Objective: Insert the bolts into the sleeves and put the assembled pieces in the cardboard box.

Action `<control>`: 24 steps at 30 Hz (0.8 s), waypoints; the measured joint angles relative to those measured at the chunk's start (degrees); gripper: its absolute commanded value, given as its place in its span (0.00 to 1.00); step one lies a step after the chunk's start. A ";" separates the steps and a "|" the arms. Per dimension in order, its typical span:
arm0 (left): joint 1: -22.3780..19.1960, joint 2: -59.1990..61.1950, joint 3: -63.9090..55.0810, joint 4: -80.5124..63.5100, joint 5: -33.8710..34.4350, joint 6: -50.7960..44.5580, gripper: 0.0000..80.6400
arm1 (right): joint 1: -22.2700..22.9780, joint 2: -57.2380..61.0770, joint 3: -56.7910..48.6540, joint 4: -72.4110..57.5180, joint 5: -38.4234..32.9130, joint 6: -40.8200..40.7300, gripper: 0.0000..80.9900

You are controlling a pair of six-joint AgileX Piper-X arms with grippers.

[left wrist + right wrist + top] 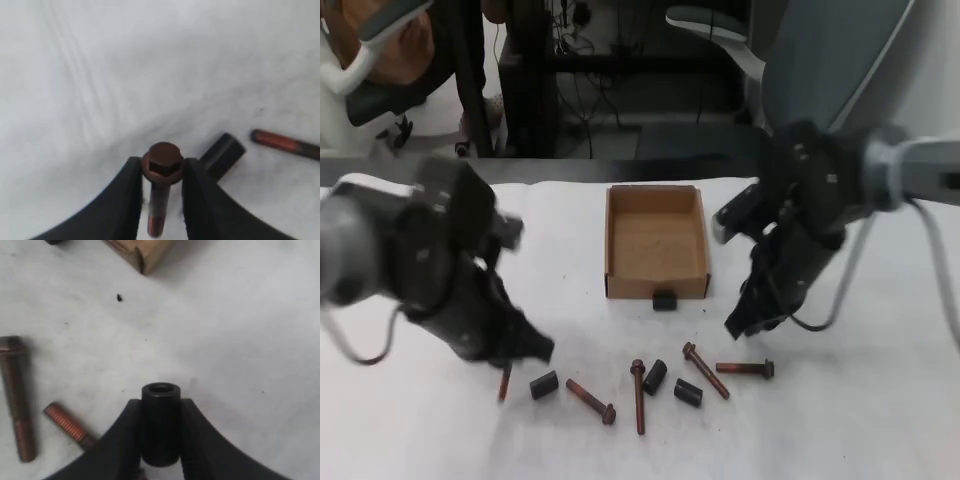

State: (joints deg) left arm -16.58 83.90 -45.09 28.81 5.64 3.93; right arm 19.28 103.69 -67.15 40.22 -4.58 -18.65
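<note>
A bolt [161, 159] is gripped by its hex head in the left tool [162, 175], both fingers pressed against the head and the shank running back between them. From above, the bolt's shank [505, 382] pokes out under that tool [530, 352], in front of the cardboard box [620, 285] and off to its left. A black sleeve [160, 425] is pinched in the right tool [161, 410], its open bore plain in the wrist view. The high view instead places this tool [742, 322] just right of the box's front corner. A stray sleeve [665, 299] rests against the box's front wall. Farther in front of the box, loose bolts [592, 400] and loose sleeves [655, 376] lie scattered on the white bench [840, 420].
</note>
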 measured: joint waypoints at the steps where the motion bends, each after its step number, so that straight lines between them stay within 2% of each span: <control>1: 0.00 -3.51 1.65 -2.33 0.84 -0.42 0.02 | 0.11 -2.55 1.94 -1.65 -0.33 0.30 0.01; 8: 0.00 -24.70 13.60 -21.75 9.71 -5.94 0.02 | 1.19 -27.76 19.93 -14.68 -4.74 6.06 0.01; 13: -2.17 -32.09 21.72 -44.93 16.92 -10.88 0.02 | 7.76 -43.33 30.90 -26.11 -6.31 8.66 0.01; 18: -7.26 -32.79 24.72 -64.01 18.03 -19.07 0.02 | 16.04 -54.10 39.93 -39.80 -6.52 14.14 0.01; 21: -11.92 -32.79 24.88 -67.27 16.44 -21.75 0.02 | 20.64 -56.10 43.73 -48.51 -6.02 18.65 0.01; 24: -17.95 -32.79 24.96 -68.35 13.31 -21.95 0.02 | 24.98 -55.47 46.04 -53.76 -3.48 19.56 0.01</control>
State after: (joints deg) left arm -34.53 51.11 -20.13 -39.54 18.96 -18.02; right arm 44.26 48.21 -21.11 -13.54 -8.06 0.91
